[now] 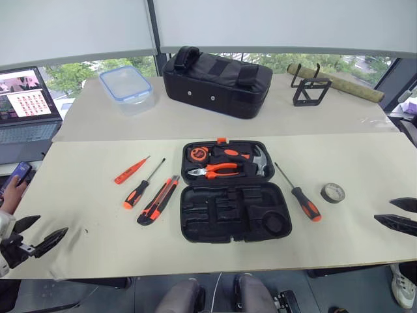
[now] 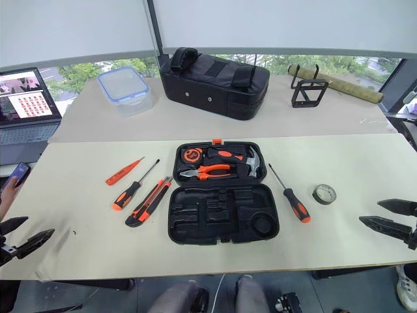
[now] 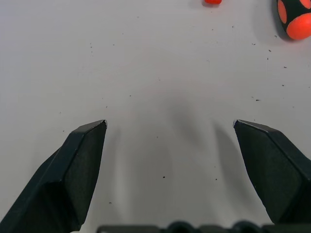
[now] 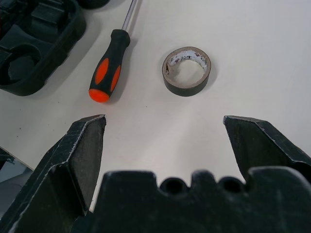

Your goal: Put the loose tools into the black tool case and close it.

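Lying open mid-worktop, black tool case [image 1: 234,212]: far half packed with pliers [image 1: 215,171], hammer [image 1: 259,160] and tape measure [image 1: 197,154], near half's moulded slots bare. Loose toward the left edge: utility knife [image 1: 158,200], shorter screwdriver [image 1: 143,186], slim orange screwdriver [image 1: 131,170]; toward the right edge, longer screwdriver [image 1: 299,193] and tape roll [image 1: 333,192]. At the near corners, left gripper [image 1: 34,233] and right gripper [image 1: 399,214], both spread wide, holding nothing.

The tool case [image 1: 234,215] looked matt black plastic; the screwdriver [image 4: 108,68] had a shiny metal shaft; the table [image 1: 358,163] appeared smooth, matt.
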`<state>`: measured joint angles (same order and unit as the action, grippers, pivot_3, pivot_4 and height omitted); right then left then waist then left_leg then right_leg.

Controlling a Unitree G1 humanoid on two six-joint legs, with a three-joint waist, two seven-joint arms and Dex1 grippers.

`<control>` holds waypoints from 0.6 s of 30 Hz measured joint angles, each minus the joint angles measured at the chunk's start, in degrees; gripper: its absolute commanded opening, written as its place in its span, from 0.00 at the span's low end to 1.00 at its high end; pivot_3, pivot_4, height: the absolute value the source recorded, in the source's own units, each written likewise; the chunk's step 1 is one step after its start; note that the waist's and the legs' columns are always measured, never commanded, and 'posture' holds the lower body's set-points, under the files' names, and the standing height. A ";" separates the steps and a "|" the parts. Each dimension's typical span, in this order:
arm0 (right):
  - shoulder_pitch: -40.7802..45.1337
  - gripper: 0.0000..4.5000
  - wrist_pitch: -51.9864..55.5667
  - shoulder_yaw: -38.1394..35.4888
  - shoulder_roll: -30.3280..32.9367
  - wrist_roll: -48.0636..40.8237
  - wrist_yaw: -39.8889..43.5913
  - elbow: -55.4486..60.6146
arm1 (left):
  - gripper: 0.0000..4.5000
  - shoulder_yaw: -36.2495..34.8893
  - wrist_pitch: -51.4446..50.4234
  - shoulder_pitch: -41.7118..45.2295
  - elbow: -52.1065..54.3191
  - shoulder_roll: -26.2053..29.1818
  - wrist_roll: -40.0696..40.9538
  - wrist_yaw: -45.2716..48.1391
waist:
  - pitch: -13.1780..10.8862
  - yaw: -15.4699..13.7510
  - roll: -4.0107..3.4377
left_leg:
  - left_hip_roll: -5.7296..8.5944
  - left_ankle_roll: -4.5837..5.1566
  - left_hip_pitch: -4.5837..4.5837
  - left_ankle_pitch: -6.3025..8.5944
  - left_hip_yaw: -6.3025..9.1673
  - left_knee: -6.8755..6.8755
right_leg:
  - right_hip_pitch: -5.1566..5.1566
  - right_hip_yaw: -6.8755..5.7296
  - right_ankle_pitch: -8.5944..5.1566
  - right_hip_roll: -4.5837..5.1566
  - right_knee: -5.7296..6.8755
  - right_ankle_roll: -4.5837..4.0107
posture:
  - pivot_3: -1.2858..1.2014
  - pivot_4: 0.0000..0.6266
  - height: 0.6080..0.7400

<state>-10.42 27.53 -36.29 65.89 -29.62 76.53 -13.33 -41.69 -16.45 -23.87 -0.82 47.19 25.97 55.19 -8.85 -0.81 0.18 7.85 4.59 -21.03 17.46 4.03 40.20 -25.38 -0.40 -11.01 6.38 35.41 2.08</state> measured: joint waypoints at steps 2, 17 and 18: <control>0.00 1.00 0.09 0.00 -0.04 0.10 -0.16 0.16 | 0.99 0.02 -0.05 0.06 0.09 -0.01 -0.03 -0.13 | 0.00 0.01 0.00 | 0.00 0.00 0.00 0.00 0.00 0.00 | 0.00 0.00 0.00 0.00 0.00 0.00 | 0.52 0.24 0.86; 14.05 1.00 11.56 9.59 -2.47 -8.32 -12.85 32.92 | 0.99 16.98 -34.05 23.17 23.88 1.44 5.64 -23.44 | -0.02 0.09 -0.07 | -0.07 -0.11 -0.09 0.01 0.02 -0.03 | -0.20 -0.16 0.07 -0.19 0.01 0.01 | 0.52 0.24 0.86; 15.70 1.00 11.98 11.04 -2.76 -9.16 -13.53 34.55 | 0.99 18.35 -35.51 23.54 23.88 2.14 5.59 -23.58 | -0.03 0.12 -0.05 | -0.06 -0.11 -0.09 0.01 0.01 -0.02 | -0.22 -0.19 0.07 -0.19 0.00 0.01 | 0.52 0.24 0.86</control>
<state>5.28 39.51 -25.25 63.13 -38.78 62.99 21.23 -23.35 -51.97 -0.33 23.05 49.33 31.56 31.62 -8.87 -0.69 0.13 7.79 4.48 -21.12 17.47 4.04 40.18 -25.60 -0.59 -10.94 6.19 35.41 2.09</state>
